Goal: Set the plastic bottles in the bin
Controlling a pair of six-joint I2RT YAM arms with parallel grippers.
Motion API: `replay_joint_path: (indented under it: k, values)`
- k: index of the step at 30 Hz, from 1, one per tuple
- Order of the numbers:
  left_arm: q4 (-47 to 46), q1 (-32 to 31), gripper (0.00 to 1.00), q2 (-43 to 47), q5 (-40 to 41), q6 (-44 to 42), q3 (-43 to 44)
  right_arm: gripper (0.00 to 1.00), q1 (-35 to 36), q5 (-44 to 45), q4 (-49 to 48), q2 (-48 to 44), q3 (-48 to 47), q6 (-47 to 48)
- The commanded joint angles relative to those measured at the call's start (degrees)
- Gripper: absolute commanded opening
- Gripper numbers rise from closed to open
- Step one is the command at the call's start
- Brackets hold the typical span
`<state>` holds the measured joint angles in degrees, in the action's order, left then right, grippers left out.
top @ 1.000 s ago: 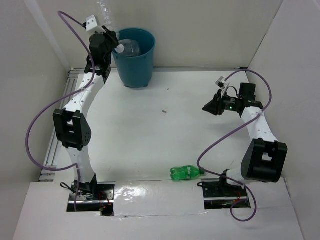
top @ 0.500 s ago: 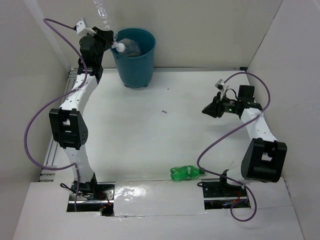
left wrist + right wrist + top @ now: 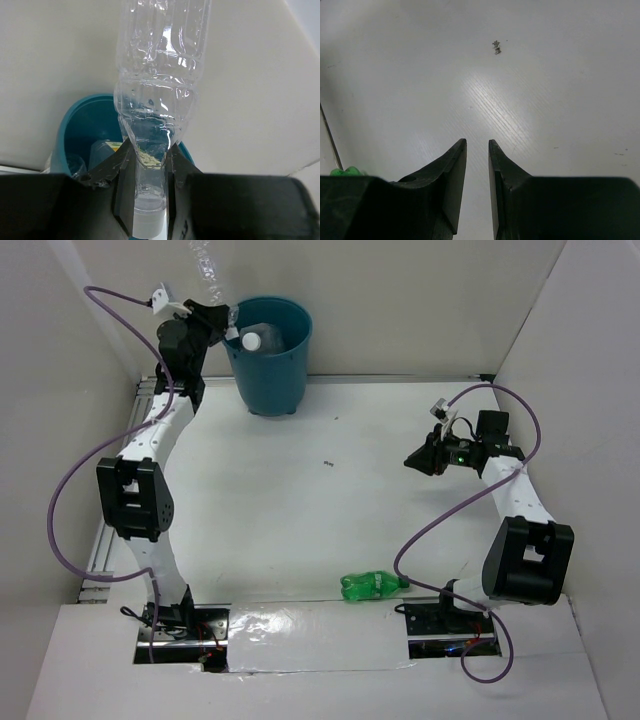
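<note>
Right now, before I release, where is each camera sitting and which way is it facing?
Top external: above and behind the bases, looking down on the table; both arms show, with the left gripper at the bin and the right gripper mid-right.
Left wrist: faces along the left fingers at the clear bottle clamped by its neck, with the bin beyond.
Right wrist: faces down at bare table past the right fingers.
Shared: top external and left wrist both show the held clear bottle and the bin.

One teal bin (image 3: 270,370) at the table's far edge. Two clear bottles (image 3: 157,85). One green bottle (image 3: 372,586) at the near edge.
</note>
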<state>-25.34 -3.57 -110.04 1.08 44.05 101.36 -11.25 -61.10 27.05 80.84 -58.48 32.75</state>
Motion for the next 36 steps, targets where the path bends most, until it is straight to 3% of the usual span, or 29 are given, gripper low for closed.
replay_joint_path:
  k: [1,11,18,24,36]
  values:
    - [-8.0,0.8,0.0,3.7,-0.8,0.8,-0.6,0.32,-0.3,-0.5,-0.6,0.0,0.5,1.2]
    - [-5.9,-1.3,0.0,-2.5,4.5,-4.5,5.7,0.33,-0.3,0.0,-0.6,1.1,-0.1,1.2]
    - [1.2,-3.5,0.0,-8.6,8.1,-11.1,14.0,0.34,-0.3,0.0,-0.1,1.1,-0.1,1.2]
    - [2.7,-4.6,0.0,-9.8,11.9,-14.3,14.7,0.34,-0.8,0.0,0.5,1.1,-0.1,1.2]
    - [3.2,-2.8,0.0,-9.3,11.0,-14.0,14.0,0.35,-1.3,0.0,0.5,1.6,-0.1,1.2]
